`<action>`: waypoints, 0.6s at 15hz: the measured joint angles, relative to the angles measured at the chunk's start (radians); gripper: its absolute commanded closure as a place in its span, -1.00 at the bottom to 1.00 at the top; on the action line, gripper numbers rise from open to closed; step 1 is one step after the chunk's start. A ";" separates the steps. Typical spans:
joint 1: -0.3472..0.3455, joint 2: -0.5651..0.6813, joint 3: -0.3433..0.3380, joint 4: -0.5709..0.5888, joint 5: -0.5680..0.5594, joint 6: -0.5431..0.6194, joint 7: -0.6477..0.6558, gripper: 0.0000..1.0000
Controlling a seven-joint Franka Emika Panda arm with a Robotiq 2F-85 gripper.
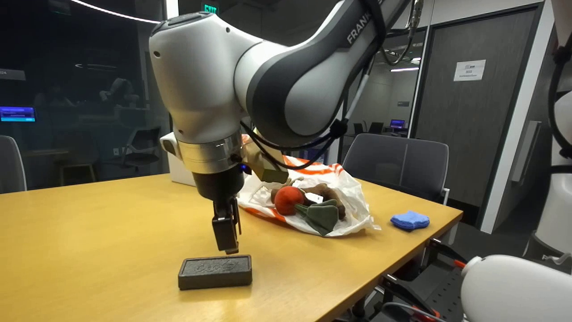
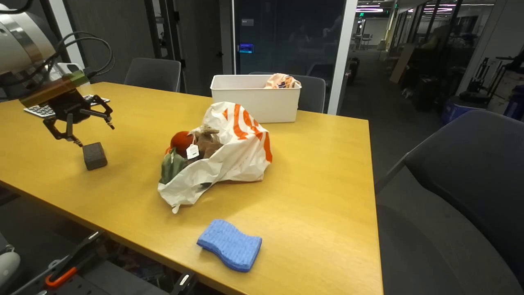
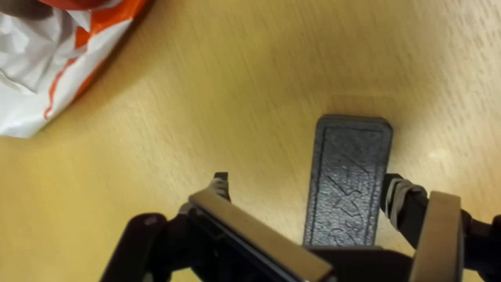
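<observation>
A dark grey block with engraved marks on top, like an eraser, lies flat on the yellow wooden table. It shows in both exterior views [image 1: 215,273] [image 2: 94,156] and in the wrist view [image 3: 348,180]. My gripper [image 2: 96,135] is open and empty, pointing down above the block. In the wrist view the gripper [image 3: 307,179] has one finger beside the block's right long edge and the other well to its left over bare wood. The right finger does not touch the block. The block's near end is hidden by the gripper. The gripper [image 1: 230,251] also shows side-on.
A white and orange plastic bag [image 2: 245,151] holds a red ball [image 1: 288,200], a green item [image 1: 322,218] and brown items. A blue sponge [image 2: 231,246] lies near the table edge. A white bin [image 2: 254,102] stands behind the bag. A keyboard [image 2: 41,110] lies behind the gripper.
</observation>
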 measured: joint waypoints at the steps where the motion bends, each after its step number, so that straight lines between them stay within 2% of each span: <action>1: 0.000 0.002 0.001 -0.003 0.045 0.022 -0.061 -1.00; 4: -0.011 0.027 0.000 -0.005 0.174 0.069 -0.261 -1.00; 9: -0.053 0.097 -0.003 0.004 0.306 0.101 -0.575 -1.00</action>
